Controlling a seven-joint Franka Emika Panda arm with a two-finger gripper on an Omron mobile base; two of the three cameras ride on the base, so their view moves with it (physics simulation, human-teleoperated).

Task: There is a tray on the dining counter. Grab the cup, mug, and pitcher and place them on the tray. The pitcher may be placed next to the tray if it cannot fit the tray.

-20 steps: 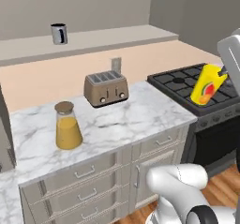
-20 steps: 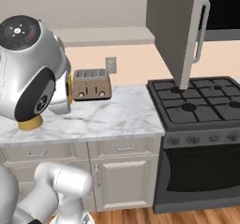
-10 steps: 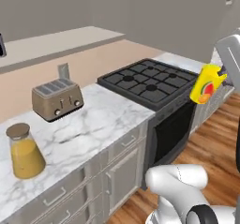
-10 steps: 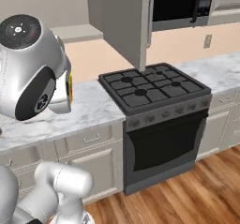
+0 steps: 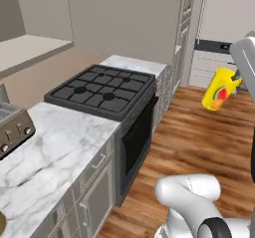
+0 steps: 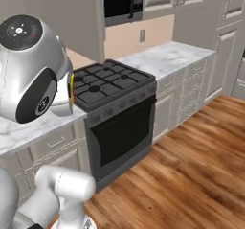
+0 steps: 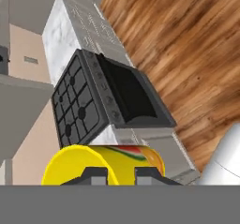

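The yellow cup [image 5: 217,89] with the fruit picture hangs tilted in the air above the wooden floor, at the right of the left base view. My gripper [image 5: 236,78] is shut on its upper end. In the hand view the cup [image 7: 104,159] lies across the bottom, and my gripper [image 7: 121,174] pinches its rim with one dark fingertip inside and one outside. A thin yellow edge of the cup [image 6: 72,87] peeks out beside the arm's big joint. A brown sliver of the pitcher lid [image 5: 1,226] shows at the bottom left corner. The mug and the tray are out of view.
A black gas stove [image 5: 104,90] with an oven below sits between marble worktops [image 5: 55,147]. A toaster [image 5: 12,127] stands at the left edge. A microwave [image 6: 122,0] hangs above the stove. Wooden floor [image 6: 191,166] spreads to the right, with tall pale cabinets [image 5: 221,18] beyond.
The whole picture has swung, so the camera has turned: the toaster and pitcher have slid off to the left and the stove and floor have come in. The cup stays in my grip.
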